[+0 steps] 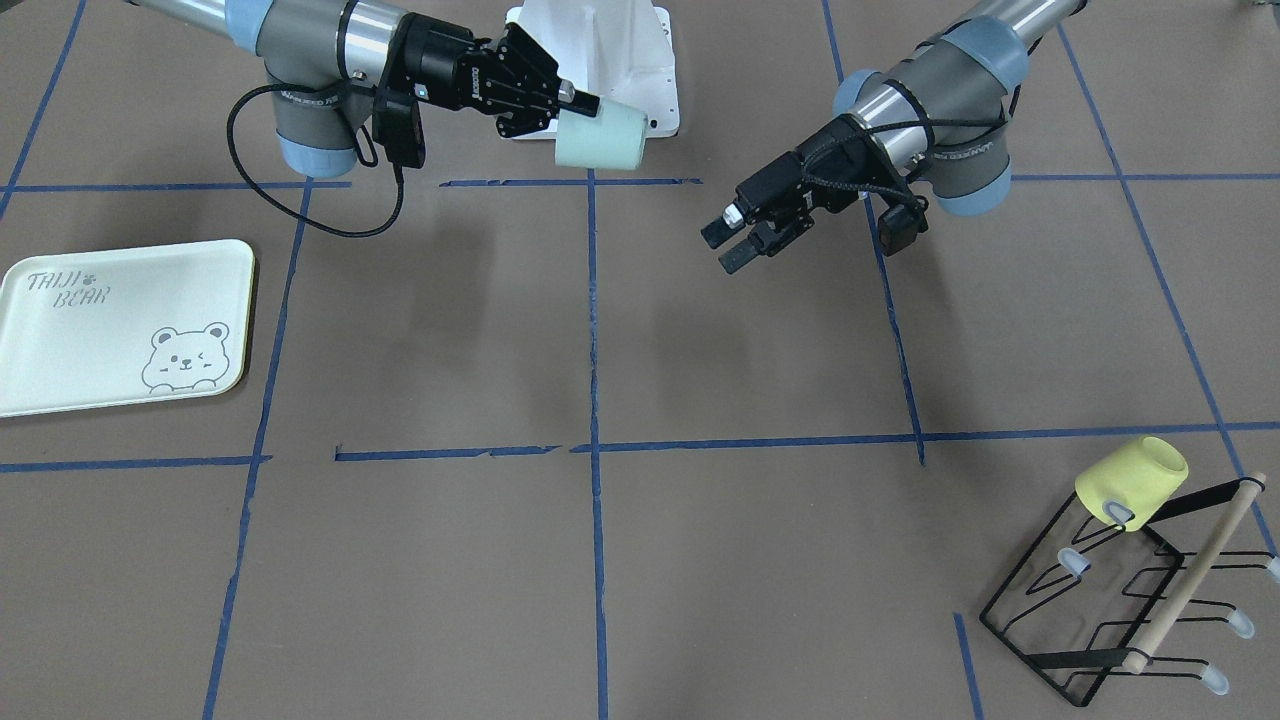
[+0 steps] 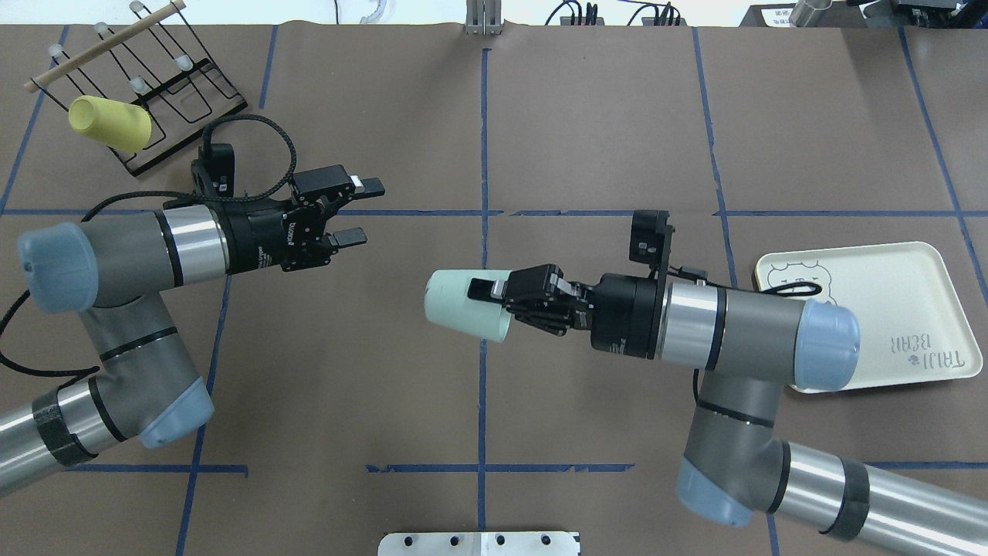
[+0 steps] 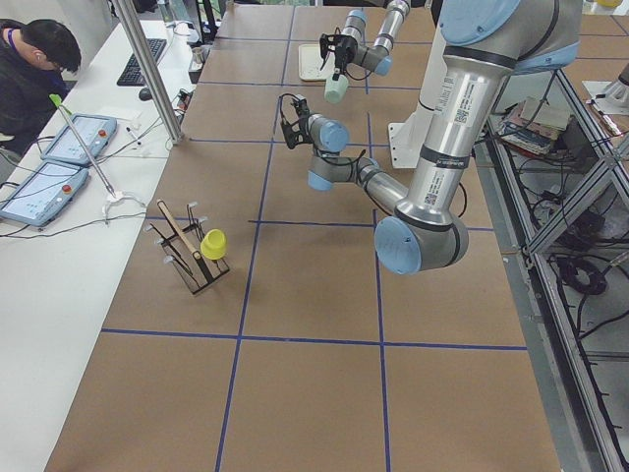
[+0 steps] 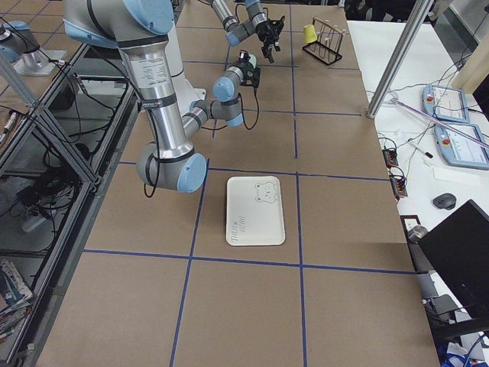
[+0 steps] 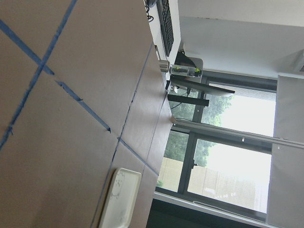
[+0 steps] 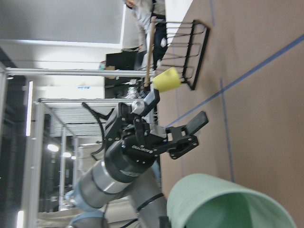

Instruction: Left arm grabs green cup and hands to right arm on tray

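The pale green cup (image 2: 461, 306) lies sideways in the air over the table's middle, held by my right gripper (image 2: 490, 300), which is shut on its rim. In the front view the same cup (image 1: 602, 138) sticks out from the right gripper (image 1: 570, 112). My left gripper (image 2: 364, 211) is open and empty, a short way to the left of the cup and apart from it; it also shows in the front view (image 1: 726, 248). The cream bear tray (image 2: 880, 309) lies flat beside the right arm's elbow, with nothing on it (image 1: 120, 322). The right wrist view shows the cup's rim (image 6: 228, 204) and the open left gripper (image 6: 186, 137).
A black wire rack (image 2: 166, 85) with a wooden dowel stands at the far left corner, with a yellow cup (image 2: 108, 123) on one prong (image 1: 1130, 482). The robot's white base plate (image 1: 610, 60) is at the table's near edge. Blue tape lines cross the brown table.
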Tool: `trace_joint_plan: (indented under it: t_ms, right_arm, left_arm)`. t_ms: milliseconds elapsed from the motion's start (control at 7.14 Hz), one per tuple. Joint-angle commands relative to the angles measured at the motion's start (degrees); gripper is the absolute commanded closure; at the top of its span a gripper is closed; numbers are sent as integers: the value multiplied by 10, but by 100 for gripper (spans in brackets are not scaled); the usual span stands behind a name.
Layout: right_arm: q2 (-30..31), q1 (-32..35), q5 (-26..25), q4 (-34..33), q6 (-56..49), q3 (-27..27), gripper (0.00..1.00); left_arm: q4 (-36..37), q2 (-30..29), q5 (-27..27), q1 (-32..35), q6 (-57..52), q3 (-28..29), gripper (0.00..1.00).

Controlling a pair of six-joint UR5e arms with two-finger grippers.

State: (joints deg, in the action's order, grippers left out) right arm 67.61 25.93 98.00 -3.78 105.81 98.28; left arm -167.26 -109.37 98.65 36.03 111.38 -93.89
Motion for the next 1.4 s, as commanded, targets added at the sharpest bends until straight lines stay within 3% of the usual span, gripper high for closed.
trace_joint_plan:
  t_ms: [0,140,280,420,560,700,840,980,1260]
  right_arm:
    - [-3,104,148,-226,-37,21,100]
    - [-2,110,158,-350,-125,35,100]
    - [-3,114,157,-490,-190,56,100]
    - [0,125,157,-645,-292,96,100]
    - [1,134,157,-798,-407,154,100]
    - [0,148,158,-935,-505,209,100]
    - [6,160,158,-1017,-595,246,100]
    - [51,189,157,-1019,-667,258,100]
    - [164,288,241,-937,-780,257,100]
  left_arm:
    - [219,2,85,67,-134,-27,0]
    - [353,4,108,89,-214,-72,0]
    - [531,8,109,89,-330,-129,0]
    - [732,7,109,87,-453,-192,0]
    - [863,6,107,89,-559,-236,0]
    - [912,15,107,97,-630,-250,0]
    - [915,48,109,111,-694,-250,0]
    - [909,89,112,153,-768,-250,0]
    - [909,175,219,311,-1001,-242,0]
